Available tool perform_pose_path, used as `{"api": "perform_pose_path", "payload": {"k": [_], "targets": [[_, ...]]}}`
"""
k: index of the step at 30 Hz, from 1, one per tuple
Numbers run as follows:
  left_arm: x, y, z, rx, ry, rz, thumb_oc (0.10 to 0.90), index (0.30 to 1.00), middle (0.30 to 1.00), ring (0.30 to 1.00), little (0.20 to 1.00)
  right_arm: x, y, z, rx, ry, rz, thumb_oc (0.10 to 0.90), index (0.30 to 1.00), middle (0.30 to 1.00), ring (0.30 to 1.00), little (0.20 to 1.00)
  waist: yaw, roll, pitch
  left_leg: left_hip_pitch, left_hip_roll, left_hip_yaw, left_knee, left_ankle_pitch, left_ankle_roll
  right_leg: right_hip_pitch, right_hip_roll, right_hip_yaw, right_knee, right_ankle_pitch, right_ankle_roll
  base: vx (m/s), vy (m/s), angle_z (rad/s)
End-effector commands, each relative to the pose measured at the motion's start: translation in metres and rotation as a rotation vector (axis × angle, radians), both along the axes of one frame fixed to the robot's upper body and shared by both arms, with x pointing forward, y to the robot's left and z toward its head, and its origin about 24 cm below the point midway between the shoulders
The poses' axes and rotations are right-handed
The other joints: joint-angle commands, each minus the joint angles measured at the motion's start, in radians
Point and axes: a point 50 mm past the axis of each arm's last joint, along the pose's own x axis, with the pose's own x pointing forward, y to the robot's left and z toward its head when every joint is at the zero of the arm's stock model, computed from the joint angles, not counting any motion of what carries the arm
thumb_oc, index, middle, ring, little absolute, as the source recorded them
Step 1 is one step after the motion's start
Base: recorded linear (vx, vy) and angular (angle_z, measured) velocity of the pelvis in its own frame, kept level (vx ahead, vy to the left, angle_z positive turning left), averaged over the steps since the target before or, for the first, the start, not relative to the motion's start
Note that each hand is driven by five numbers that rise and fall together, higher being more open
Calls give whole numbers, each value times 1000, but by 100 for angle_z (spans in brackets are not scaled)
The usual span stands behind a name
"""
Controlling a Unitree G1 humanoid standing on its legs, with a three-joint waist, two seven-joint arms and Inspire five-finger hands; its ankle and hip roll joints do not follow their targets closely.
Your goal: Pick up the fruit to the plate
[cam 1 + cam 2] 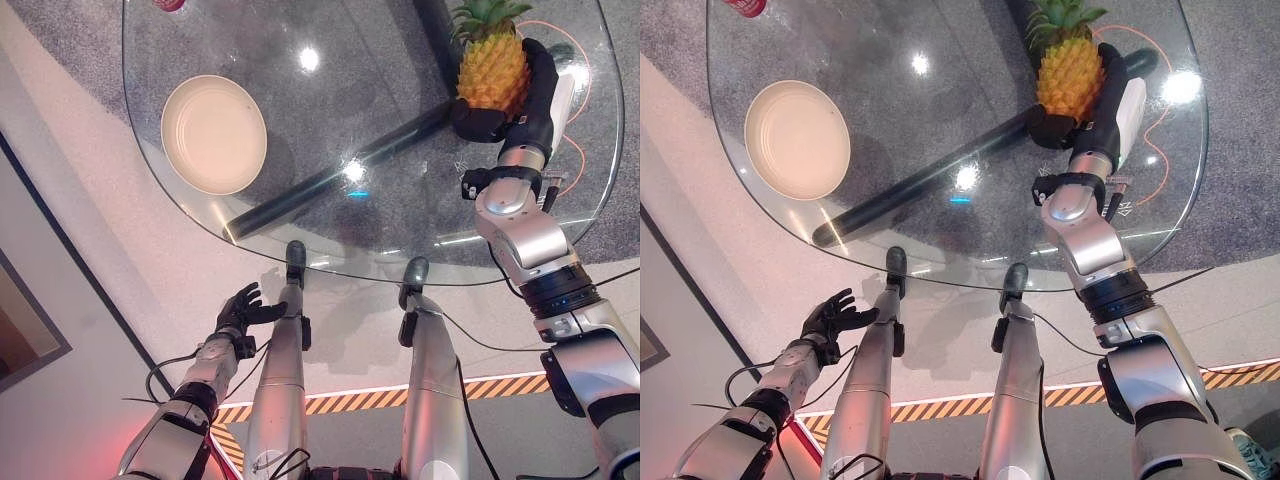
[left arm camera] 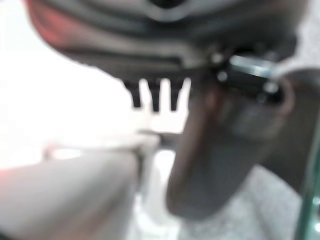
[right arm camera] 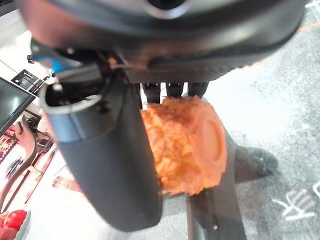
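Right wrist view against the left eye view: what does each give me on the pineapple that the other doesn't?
Right wrist view alone: the pineapple's flat round base end, with the right hand's thumb pressed along its side. Left eye view alone: the pineapple's green crown, the cream plate far across the glass table, and the left hand hanging open below the table's edge. Both: the right hand curled round the pineapple.

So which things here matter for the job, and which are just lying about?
Job:
- pineapple, gripped in the right hand
- plate, bare, on the glass table

Lying about:
- red object at the table's far edge
- left hand, idle, below the table edge
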Motion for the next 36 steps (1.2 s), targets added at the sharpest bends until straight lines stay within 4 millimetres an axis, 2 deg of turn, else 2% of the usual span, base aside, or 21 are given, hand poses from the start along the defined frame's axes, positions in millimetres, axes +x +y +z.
{"api": "perform_pose_path", "payload": {"k": [1,10,12,13,15,16,18,20,24,25,28,33,35,36], "targets": [[-24,17,-17,39,73,40,800,900,900,900,900,-3,-3,3,-43,-3,17,100,300,300,300,200,2,24,-20,-35,-56,56,113,-79,75,13,61,-74,-165,158,-40,0,0,0],[-20,23,-11,-31,18,147,800,900,900,900,900,-3,-2,5,-52,-12,22,100,300,300,300,200,4,23,-20,-25,-58,49,96,-69,74,21,66,-71,-175,162,-40,0,0,0],[-17,30,-4,-140,-48,285,800,900,900,900,900,-2,-3,5,-53,-16,21,100,300,300,300,200,6,22,-20,-20,-59,43,88,-66,72,26,68,-71,-178,159,-40,0,0,0],[-17,30,-3,-146,-54,296,800,900,900,900,900,-2,-3,5,-53,-16,21,100,300,300,300,200,7,21,-20,-19,-59,43,88,-66,72,26,68,-71,-177,159,-40,-31,-21,1],[-11,45,10,-243,-147,479,800,900,900,900,900,-2,-4,3,-51,-22,15,100,300,300,300,200,10,20,-20,-12,-60,39,83,-65,70,33,67,-72,-176,152,-40,0,0,0],[-11,46,11,-246,-146,482,800,900,900,900,900,-2,-4,3,-51,-23,14,100,300,300,300,200,10,20,-20,-11,-60,39,83,-65,70,33,67,-72,-176,152,-40,0,0,0],[-6,67,30,-260,-227,678,800,900,900,900,900,-2,-5,1,-43,-28,7,100,300,300,300,200,14,17,-20,-3,-61,32,77,-63,68,41,66,-74,-177,145,-41,-44,-44,2],[-4,75,37,-258,-251,748,800,900,900,900,900,-2,-5,1,-40,-31,5,100,300,300,300,200,16,15,-20,-1,-62,29,75,-62,66,45,66,-76,-178,144,-41,-38,-47,2],[7,96,71,-252,-372,933,800,900,900,900,900,-1,-2,4,-21,-46,6,100,300,300,300,200,17,2,-20,7,-60,22,62,-54,60,56,69,-82,-188,142,-44,-45,-53,2],[7,97,74,-249,-380,943,800,900,900,900,900,-1,-2,4,-20,-46,6,100,300,300,300,200,16,1,-20,7,-60,22,61,-54,60,57,69,-82,-189,142,-44,-38,-43,4],[12,107,99,-252,-491,1049,800,900,900,900,900,-1,0,6,-9,-57,10,100,300,300,300,200,16,-9,-20,11,-56,18,57,-53,55,64,72,-84,-192,138,-46,-39,-50,4],[17,116,131,-261,-639,1120,800,900,900,900,900,-3,1,8,-5,-71,10,100,300,300,300,200,14,-16,-20,13,-52,16,50,-49,50,69,74,-85,-195,136,-46,-21,-27,4],[21,120,157,-257,-757,1139,800,900,900,900,900,-4,1,8,-2,-82,11,100,300,300,300,200,10,-18,-20,19,-47,19,41,-46,45,76,76,-85,-200,134,-46,0,0,0],[21,122,164,-260,-786,1145,800,900,900,900,900,-5,0,8,-3,-86,12,100,300,300,300,200,9,-19,-20,21,-46,19,40,-46,44,79,76,-85,-200,133,-45,0,0,0]]}}
